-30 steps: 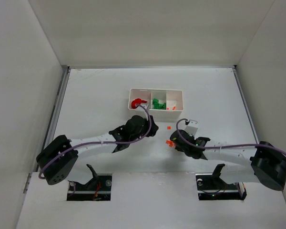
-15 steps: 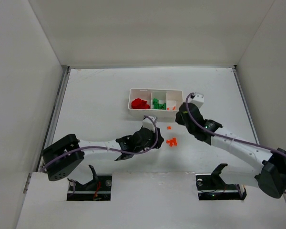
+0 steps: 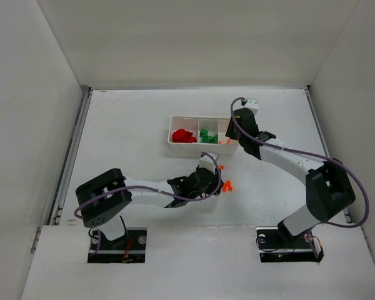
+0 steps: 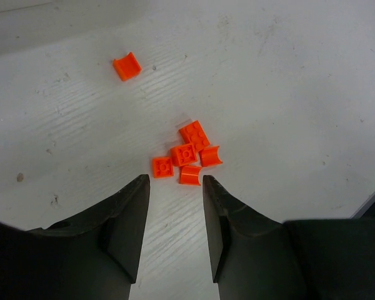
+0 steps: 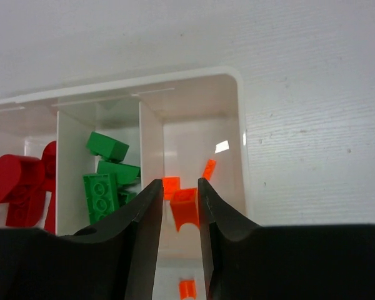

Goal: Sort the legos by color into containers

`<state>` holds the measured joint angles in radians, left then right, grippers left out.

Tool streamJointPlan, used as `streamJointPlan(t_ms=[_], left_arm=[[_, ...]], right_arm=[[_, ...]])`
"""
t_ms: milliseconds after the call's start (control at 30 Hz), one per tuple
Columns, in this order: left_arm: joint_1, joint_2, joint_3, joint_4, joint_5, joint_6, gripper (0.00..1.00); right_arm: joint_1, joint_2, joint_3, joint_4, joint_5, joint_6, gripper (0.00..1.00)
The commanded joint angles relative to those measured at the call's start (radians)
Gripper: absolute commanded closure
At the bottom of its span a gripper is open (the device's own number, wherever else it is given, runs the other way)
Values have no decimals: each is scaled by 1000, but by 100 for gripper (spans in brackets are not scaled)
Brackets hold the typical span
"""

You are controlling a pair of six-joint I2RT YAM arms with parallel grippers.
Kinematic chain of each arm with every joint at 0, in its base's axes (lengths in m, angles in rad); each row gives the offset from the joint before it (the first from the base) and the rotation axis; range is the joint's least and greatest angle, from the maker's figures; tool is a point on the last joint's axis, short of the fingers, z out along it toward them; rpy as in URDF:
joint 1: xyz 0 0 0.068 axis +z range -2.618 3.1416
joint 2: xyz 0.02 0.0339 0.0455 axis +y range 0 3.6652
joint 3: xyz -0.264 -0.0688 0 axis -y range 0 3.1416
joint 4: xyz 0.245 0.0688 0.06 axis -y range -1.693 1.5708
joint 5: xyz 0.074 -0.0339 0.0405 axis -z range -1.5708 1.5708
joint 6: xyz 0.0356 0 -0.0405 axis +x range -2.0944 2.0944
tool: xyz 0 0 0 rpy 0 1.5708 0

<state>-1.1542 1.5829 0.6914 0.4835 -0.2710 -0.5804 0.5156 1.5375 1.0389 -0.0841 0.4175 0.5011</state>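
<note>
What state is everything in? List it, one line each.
Left claw: open, empty, poised at loose orange cluster.
Right claw: over tray's right compartment, orange brick between jaws, grip unclear.
Red bricks: in left compartment.
Green bricks: in middle compartment.
Lone orange brick: loose on table.

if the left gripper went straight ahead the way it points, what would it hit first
Likely the cluster of orange bricks lying just beyond the left gripper, which is open; depth is hard to judge.

High rear overview; close downward wrist views, right sharing tray (image 3: 187,117)
</note>
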Motion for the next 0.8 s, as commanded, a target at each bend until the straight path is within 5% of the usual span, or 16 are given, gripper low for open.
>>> streamJointPlan(t_ms=[0, 133, 533, 767], left_arm=[[-5, 28, 60, 40, -20, 27, 64], [-8, 63, 88, 37, -20, 40, 64], [-34, 158, 184, -19, -54, 112, 69], [-35, 207, 221, -59, -71, 129, 73]], right_arm=[[-10, -2, 53, 64, -19, -30, 59], [-6, -71, -9, 79, -11, -26, 50], [68, -365, -362, 109, -8, 106, 63], [83, -505, -476, 80, -6, 154, 63]])
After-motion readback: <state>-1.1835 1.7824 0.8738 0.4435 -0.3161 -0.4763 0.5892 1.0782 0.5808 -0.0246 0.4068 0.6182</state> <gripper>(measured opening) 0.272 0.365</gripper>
